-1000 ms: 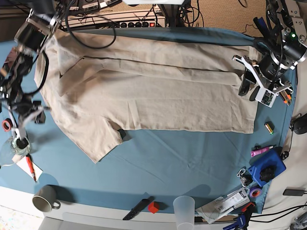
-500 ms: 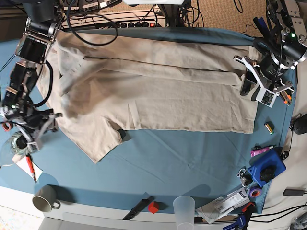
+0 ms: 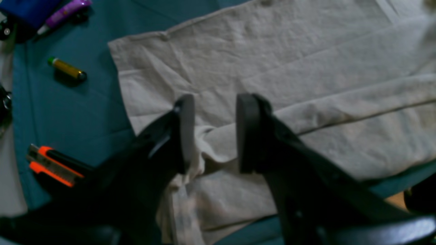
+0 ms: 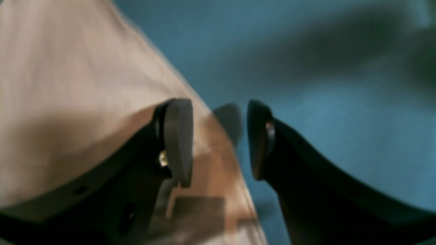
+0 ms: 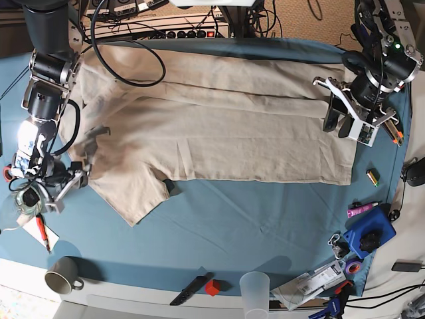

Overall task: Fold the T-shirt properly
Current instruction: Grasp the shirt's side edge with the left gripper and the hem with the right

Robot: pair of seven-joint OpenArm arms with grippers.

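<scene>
The beige T-shirt [image 5: 212, 126] lies spread flat on the blue tablecloth [image 5: 252, 212], collar end at the left and hem at the right. My left gripper [image 5: 337, 123] is open above the hem's far corner. In the left wrist view its jaws [image 3: 213, 136] hover high above a raised fold of the T-shirt [image 3: 306, 68]. My right gripper [image 5: 89, 147] is open over the near sleeve. In the blurred right wrist view it [image 4: 219, 143] hovers over the T-shirt's edge [image 4: 68, 85], with the tablecloth [image 4: 340, 119] on the right.
A battery [image 5: 373, 176], purple pen [image 5: 362, 209], blue object [image 5: 369, 232] and orange cutter [image 5: 397, 136] lie at the right edge. A mug [image 5: 63, 274], black tool [image 5: 191, 287], red block [image 5: 212, 288] and plastic cup [image 5: 255, 287] stand along the front. Cables run along the back.
My right arm has come down at the table's left edge, so its open gripper is now over the near sleeve. My left gripper has shifted slightly left over the hem.
</scene>
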